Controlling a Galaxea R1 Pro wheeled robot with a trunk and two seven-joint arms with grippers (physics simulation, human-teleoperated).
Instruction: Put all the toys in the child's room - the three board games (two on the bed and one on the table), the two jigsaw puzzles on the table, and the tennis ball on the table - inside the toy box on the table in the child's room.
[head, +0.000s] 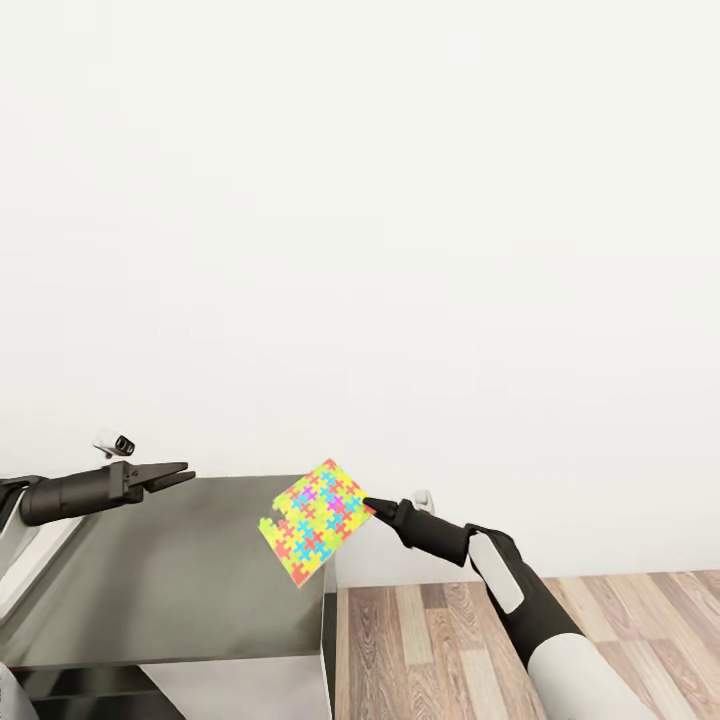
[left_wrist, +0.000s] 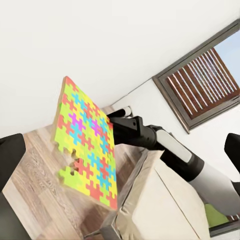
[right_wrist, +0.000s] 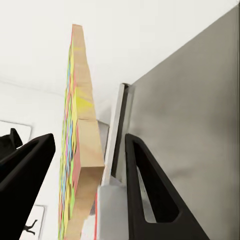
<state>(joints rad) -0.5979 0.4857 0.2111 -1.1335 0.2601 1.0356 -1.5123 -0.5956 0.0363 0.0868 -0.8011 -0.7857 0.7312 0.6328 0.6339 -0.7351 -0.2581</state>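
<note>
One thin, flat jigsaw puzzle (head: 317, 521) with a bright mosaic of yellow, pink, green and blue pieces is held tilted in the air over the far right corner of the one long table (head: 170, 575) with its pale grey top, above the edge where the wood plank floor (head: 560, 620) begins. The black right gripper (head: 372, 506) is clamped on the puzzle's right edge, its two fingers (right_wrist: 150, 185) on either side of the sheet. The black left gripper (head: 178, 473) hovers over the table's left part, well apart from the puzzle, its two fingers spread wide open and holding nothing.
</note>
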